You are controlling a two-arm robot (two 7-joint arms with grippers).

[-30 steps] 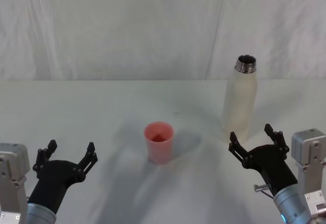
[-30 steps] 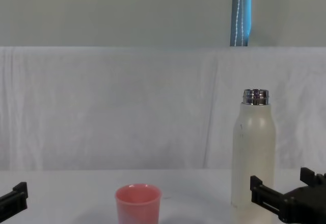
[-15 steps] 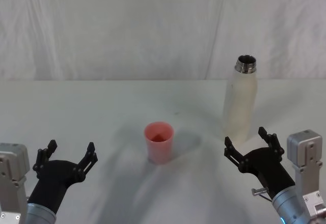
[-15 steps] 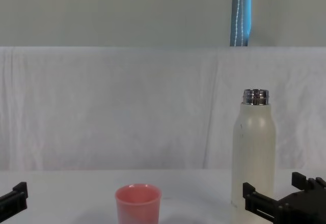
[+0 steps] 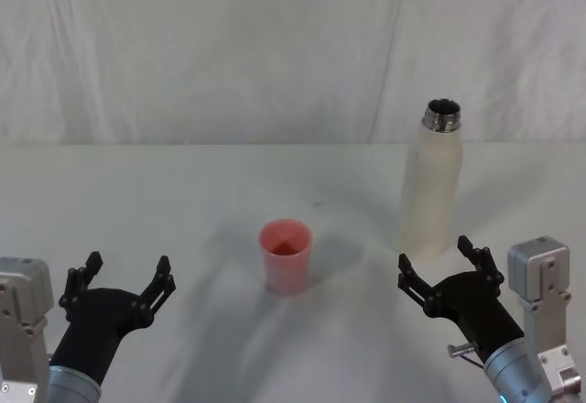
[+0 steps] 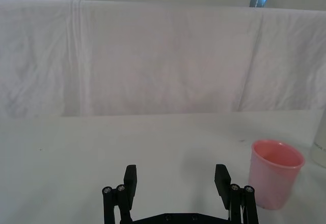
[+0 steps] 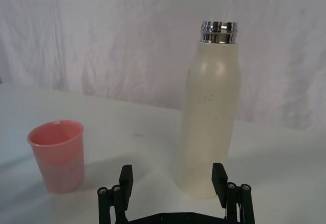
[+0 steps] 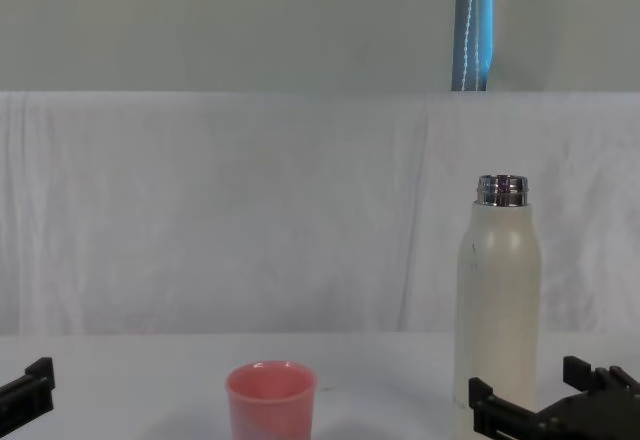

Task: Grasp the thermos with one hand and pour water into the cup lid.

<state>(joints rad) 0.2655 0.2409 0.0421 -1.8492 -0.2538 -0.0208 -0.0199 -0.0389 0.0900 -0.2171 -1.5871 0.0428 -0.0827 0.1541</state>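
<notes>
standing upright on the white table (image 5: 183,192), the thermos (image 5: 430,183) sat at about two o'clock from the cup lid (image 5: 286,255), well apart from it, its steel neck uncapped and open at the top. the cup lid, pink and upright with its mouth up, rested near the middle of the table.

the right gripper (image 5: 438,266) was low at the near right, just in front of the thermos base at roughly six o'clock from it, its black fingers spread wide and released, holding nothing. in the right wrist view the right gripper (image 7: 173,180) had its two fingers standing either side of the bottle's lower body, close to it but short of it, with the cup lid (image 7: 57,155) off toward nine o'clock of the bottle.

the left gripper (image 5: 119,279) was at the near left, about eight o'clock from the cup lid and well apart from it, fingers also spread and empty. a white draped cloth (image 8: 250,210) hung behind the table.
</notes>
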